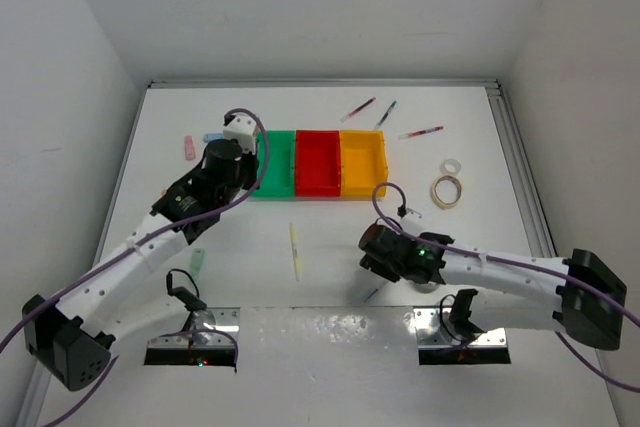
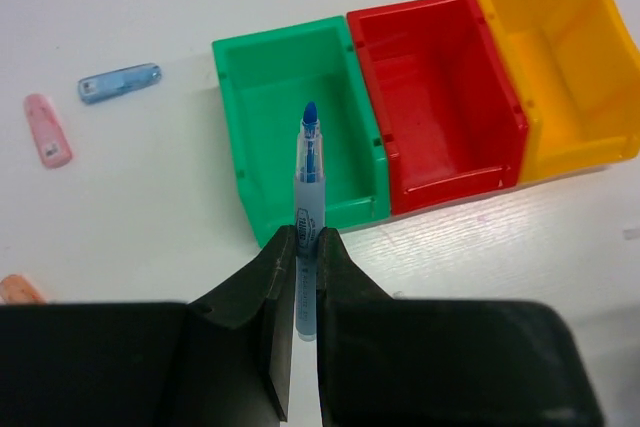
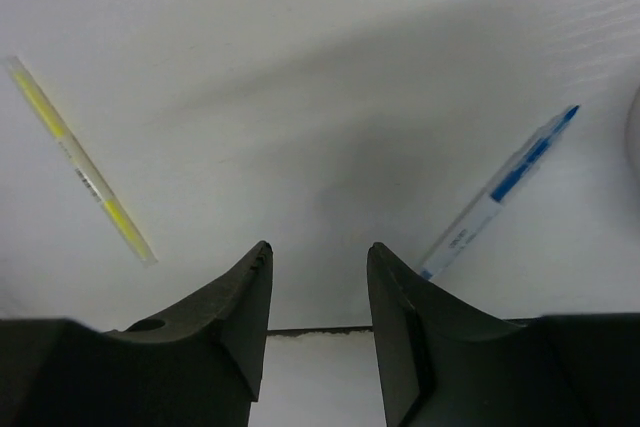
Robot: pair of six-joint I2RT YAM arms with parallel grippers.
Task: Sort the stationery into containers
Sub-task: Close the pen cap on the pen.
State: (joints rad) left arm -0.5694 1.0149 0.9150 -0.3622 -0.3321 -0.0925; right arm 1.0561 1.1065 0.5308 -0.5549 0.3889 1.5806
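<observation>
A: White bench [image 1: 330, 237], white walls all round, and three joined bins dead ahead of the left jaws: green bin [image 2: 265, 127], red bin [image 2: 430, 97], yellow bin [image 2: 570, 57].

B: Left jaws are pressed tight on a blue pen [image 2: 309, 182], gripped near its tail, tip poking forward over the green bin's near wall.

A: That's the worry! Let go here and I reckon it could seesaw on that wall and drop back onto the bench.

B: Right jaws are spread, hanging low, only bare bench between them. Yellow pen [image 3: 82, 162] lies well off to their left, and a blue-and-white pen [image 3: 497, 192] slants just beside the right-hand finger.

A: Close now and they'd grab nothing. Or, coming down, that finger might flick the pen away.
</observation>
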